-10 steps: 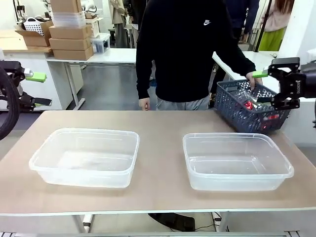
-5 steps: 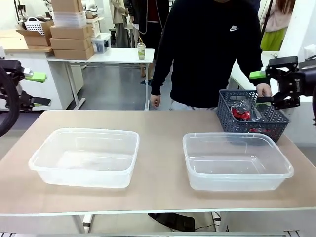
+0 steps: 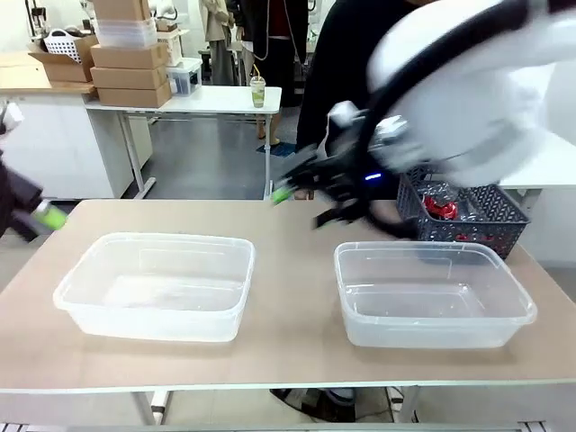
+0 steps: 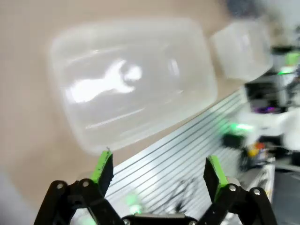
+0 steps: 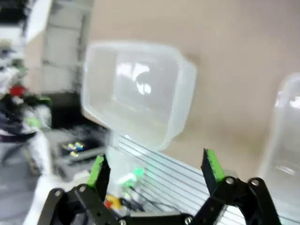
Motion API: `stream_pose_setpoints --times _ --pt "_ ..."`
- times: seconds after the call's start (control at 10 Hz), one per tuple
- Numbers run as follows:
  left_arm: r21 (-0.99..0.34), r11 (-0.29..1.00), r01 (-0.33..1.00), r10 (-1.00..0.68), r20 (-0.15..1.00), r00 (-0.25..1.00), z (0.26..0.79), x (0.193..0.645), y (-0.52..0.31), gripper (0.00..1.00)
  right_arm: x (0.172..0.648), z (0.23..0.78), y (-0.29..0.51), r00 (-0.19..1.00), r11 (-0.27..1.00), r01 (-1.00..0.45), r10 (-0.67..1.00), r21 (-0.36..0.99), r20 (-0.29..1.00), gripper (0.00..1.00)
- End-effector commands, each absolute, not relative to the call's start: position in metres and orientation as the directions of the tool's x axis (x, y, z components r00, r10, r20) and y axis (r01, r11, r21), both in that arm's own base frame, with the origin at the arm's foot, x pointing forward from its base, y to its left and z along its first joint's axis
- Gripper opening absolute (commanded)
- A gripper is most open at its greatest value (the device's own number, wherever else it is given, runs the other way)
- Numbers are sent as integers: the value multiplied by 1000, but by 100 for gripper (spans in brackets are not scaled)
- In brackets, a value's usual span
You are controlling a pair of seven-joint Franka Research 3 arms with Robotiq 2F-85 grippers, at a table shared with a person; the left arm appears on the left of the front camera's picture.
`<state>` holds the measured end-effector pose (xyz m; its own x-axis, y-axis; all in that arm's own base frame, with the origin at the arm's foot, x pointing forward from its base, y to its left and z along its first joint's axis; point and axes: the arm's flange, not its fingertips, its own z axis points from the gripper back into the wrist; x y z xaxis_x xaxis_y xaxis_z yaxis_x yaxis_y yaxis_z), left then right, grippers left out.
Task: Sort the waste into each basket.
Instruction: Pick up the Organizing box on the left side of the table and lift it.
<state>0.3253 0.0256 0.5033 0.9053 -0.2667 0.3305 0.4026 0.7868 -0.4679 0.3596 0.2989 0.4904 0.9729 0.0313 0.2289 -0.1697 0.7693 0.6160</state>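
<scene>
Clear, colourless plastic, glossy and thin-walled, round-cornered, lipped at the rim — left tub (image 3: 148, 326) and right tub (image 3: 434, 335), apart and side by side on the matt tan table (image 3: 288, 270); mouths up, long axes across the table, end to end. Right gripper (image 3: 304, 203) blurred, over the table's middle toward the far edge, fingertips toward the left tub, right tub back by its wrist; jaws spread wide, empty; from its wrist, left tub (image 5: 136, 89) ahead of the green pads (image 5: 97, 171), right tub's curved wall (image 5: 286, 136) off to one side. Crumpled shiny red wrappers (image 3: 439, 207) lying in a dark lattice-walled crate (image 3: 490, 225) — behind the right gripper's white arm, well away from its fingertips, just beyond the right tub's far corner. Left gripper (image 4: 158, 174) likewise wide open and empty; left tub slantwise ahead of its pads, right tub farther off beyond it.
</scene>
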Motion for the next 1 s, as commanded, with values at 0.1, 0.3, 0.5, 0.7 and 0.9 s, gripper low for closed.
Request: stream_pose_setpoints --times 0.1,0.3,0.5,0.7,0.9 --pt "-468 787 403 -267 331 905 503 325 26 100 360 490 299 973 769 -170 31 616 229 100" --pt "-468 787 403 -267 331 905 503 325 26 100 360 490 299 973 769 -170 31 616 229 100" --pt "-331 872 362 -272 287 919 478 347 10 100 378 464 375 971 848 -225 154 480 183 100" --pt "-275 898 345 -272 270 923 445 364 -8 100 389 441 414 987 890 -131 77 437 139 100" --pt "-189 943 275 -219 269 938 421 373 -17 100 394 420 440 991 957 -55 18 285 129 100"
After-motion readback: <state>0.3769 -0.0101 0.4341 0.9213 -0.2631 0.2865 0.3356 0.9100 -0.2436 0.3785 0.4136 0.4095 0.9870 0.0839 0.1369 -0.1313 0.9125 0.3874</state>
